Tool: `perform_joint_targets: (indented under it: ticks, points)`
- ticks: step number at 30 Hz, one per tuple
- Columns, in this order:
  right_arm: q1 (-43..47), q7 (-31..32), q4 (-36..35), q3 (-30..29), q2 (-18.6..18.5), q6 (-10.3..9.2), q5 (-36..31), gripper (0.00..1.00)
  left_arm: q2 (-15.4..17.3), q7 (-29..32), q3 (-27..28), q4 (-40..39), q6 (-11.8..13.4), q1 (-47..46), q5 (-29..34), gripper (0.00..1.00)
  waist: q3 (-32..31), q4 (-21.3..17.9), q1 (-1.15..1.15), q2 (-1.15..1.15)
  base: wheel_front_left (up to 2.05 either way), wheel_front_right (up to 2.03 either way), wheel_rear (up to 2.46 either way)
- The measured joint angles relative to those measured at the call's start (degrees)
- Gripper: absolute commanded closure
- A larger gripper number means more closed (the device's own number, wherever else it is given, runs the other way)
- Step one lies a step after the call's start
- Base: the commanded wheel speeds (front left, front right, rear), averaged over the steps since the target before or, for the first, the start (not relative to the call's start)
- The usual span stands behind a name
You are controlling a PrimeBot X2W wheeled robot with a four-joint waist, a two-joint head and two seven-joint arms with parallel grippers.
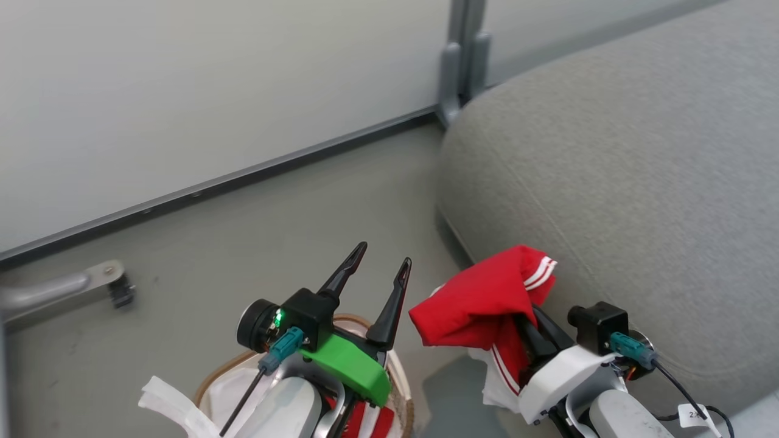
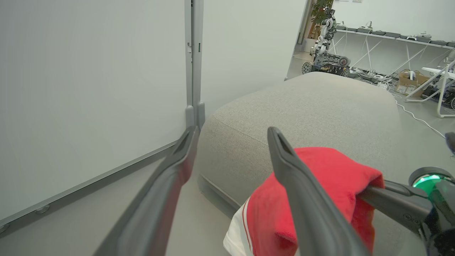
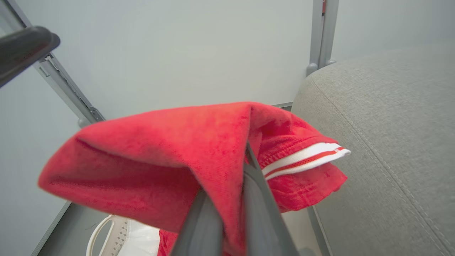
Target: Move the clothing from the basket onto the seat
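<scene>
The red clothing (image 1: 481,304) with white stripes hangs bunched from my right gripper (image 1: 528,325), which is shut on it just off the near left corner of the grey seat (image 1: 608,152). In the right wrist view the fingers (image 3: 259,202) pinch a fold of the clothing (image 3: 160,160) beside the seat (image 3: 384,142). My left gripper (image 1: 384,253) stands open and empty above the basket (image 1: 403,377); more red fabric (image 1: 360,421) lies in it under the arm. The left wrist view looks between its open fingers (image 2: 302,185) at the clothing (image 2: 330,170) and seat (image 2: 309,106).
A pale wall panel with a dark baseboard (image 1: 243,173) and a grey post (image 1: 462,55) stand behind. A metal leg with a caster (image 1: 115,283) is at the left. The basket's white liner (image 1: 164,398) lies inside it. Another robot (image 2: 325,42) and tables stand far off.
</scene>
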Motion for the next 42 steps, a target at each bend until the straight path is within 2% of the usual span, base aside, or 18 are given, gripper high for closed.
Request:
perform_joint_targets:
  ticks: [7,11,15,19,24,32,37,42]
  points:
    - [0.9,0.0,-1.2,-2.7,-0.9,0.0,-0.3,1.0,-0.1,0.0,-0.7,0.6,-0.5,-0.3,0.9,0.0,2.1,-6.6,0.0,0.0,0.0,0.0,0.0]
    - [0.0,0.0,-1.7,-3.8,-2.3,0.0,-1.0,1.0,-0.1,0.0,-1.1,1.2,-0.7,-1.2,2.0,0.0,4.4,-8.2,0.0,0.0,0.0,0.0,0.0]
    - [-4.9,0.0,-2.2,-6.1,-5.2,0.0,-2.4,1.0,-0.1,0.0,-1.5,2.2,-0.9,-2.2,3.1,0.0,7.2,-8.7,0.0,0.0,0.0,0.0,0.0]
    - [-11.6,0.0,-1.6,-9.6,-9.3,0.0,-4.5,1.0,0.2,0.0,-2.1,3.4,-1.0,-4.1,4.4,0.0,10.8,-8.2,0.0,0.0,0.0,0.0,0.0]
    - [-21.1,0.0,1.0,-15.1,-13.9,0.0,-6.4,1.0,2.2,0.0,-3.5,3.7,-1.0,-7.1,4.9,0.0,16.0,-6.8,0.0,0.0,0.0,0.0,0.0]
    - [-37.6,0.0,11.5,-23.5,-19.7,0.0,-8.8,1.0,5.2,0.0,-5.9,3.2,-1.0,-12.9,5.1,0.0,25.5,-4.2,0.01,0.0,0.0,0.0,0.0]
    - [-44.3,0.0,17.5,-27.8,-21.2,0.0,-11.3,1.0,6.5,0.0,-7.1,2.7,-1.0,-16.0,5.1,0.0,31.1,-2.3,0.01,0.0,0.0,0.0,0.0]
    - [-46.8,0.0,22.7,-33.1,-21.5,0.01,-15.7,1.0,7.2,0.0,-6.7,2.8,-1.0,-17.6,5.0,0.0,35.5,-0.1,0.02,0.0,0.0,0.0,0.0]
